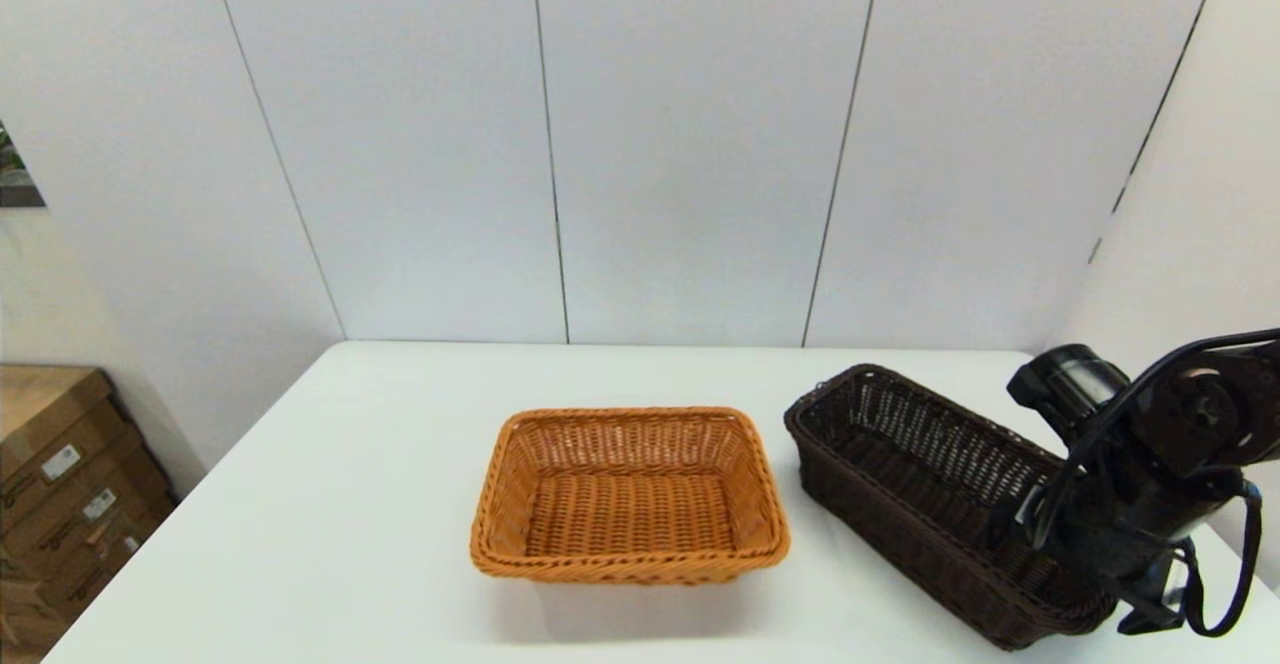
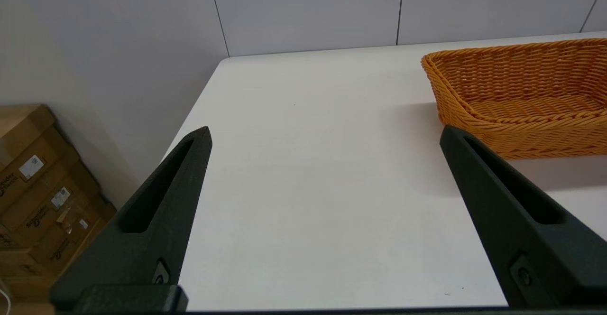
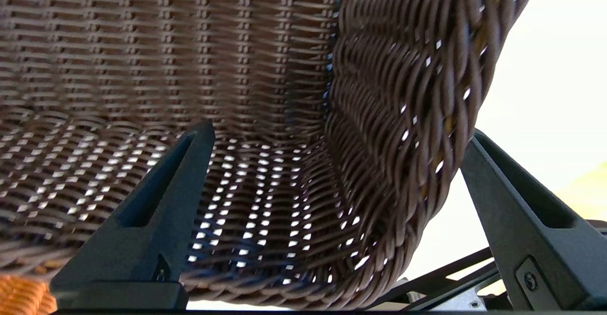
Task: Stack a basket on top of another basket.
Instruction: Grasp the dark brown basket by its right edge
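Two baskets sit on the white table (image 1: 330, 504) before me. From my head camera, the orange basket (image 1: 628, 492) rests flat near the middle of the table, its mouth open upward. The dark basket (image 1: 935, 499) lies at about three o'clock from it, close by but apart, with a strip of bare table between them. It rests flat on the table, its open top facing up.

My right gripper (image 1: 1075, 534) is at the near right end of the dark basket, at about four o'clock from the orange one. Its fingers are spread wide and straddle the basket's end wall: in the wrist camera one finger (image 3: 156, 220) stands inside against the woven floor, and the other (image 3: 517, 215) stands outside the curved wall (light shows through the weave between them). Whether the pads press the wicker I cannot tell; a gap shows on the inner side. A sliver of orange weave shows at the edge of that wrist view.

My left gripper (image 2: 327, 196) hangs over bare table, well to the nine o'clock side of the orange basket (image 2: 521, 97), fingers wide apart and holding nothing. Cardboard boxes (image 1: 60, 484) stand on the floor beyond the table's left edge.
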Controlling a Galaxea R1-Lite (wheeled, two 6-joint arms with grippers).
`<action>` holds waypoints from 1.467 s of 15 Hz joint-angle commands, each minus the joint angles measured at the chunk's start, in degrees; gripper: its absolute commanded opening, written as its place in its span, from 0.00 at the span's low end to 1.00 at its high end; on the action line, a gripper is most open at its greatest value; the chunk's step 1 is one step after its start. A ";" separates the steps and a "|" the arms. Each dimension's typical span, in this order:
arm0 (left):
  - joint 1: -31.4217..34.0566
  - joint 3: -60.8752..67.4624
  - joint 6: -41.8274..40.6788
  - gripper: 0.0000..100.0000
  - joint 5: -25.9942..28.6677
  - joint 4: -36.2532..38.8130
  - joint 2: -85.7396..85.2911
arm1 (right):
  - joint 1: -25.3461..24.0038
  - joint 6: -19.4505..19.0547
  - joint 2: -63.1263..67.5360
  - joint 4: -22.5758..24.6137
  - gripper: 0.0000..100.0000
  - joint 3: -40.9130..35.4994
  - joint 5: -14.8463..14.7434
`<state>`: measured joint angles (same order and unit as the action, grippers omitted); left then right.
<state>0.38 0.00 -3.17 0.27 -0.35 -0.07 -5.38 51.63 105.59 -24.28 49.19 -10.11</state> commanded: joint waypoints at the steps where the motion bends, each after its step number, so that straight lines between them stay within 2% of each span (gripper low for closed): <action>1: 0.06 0.00 -0.08 1.00 0.00 0.00 0.07 | 1.51 0.32 1.37 -0.06 1.00 0.64 -0.18; 13: 0.06 0.00 -0.08 1.00 0.00 0.00 0.07 | 4.94 0.05 3.48 1.61 1.00 2.14 -0.09; 14: -0.03 0.00 -0.08 1.00 -0.09 0.00 0.07 | 5.29 0.14 3.57 1.61 0.00 2.05 -0.09; 22: -0.03 0.00 -0.08 1.00 0.00 0.00 0.07 | 6.08 0.14 3.48 1.61 0.00 1.96 0.44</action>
<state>0.38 0.00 -3.22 0.27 -0.35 -0.07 0.55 51.54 109.03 -22.37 51.18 -9.81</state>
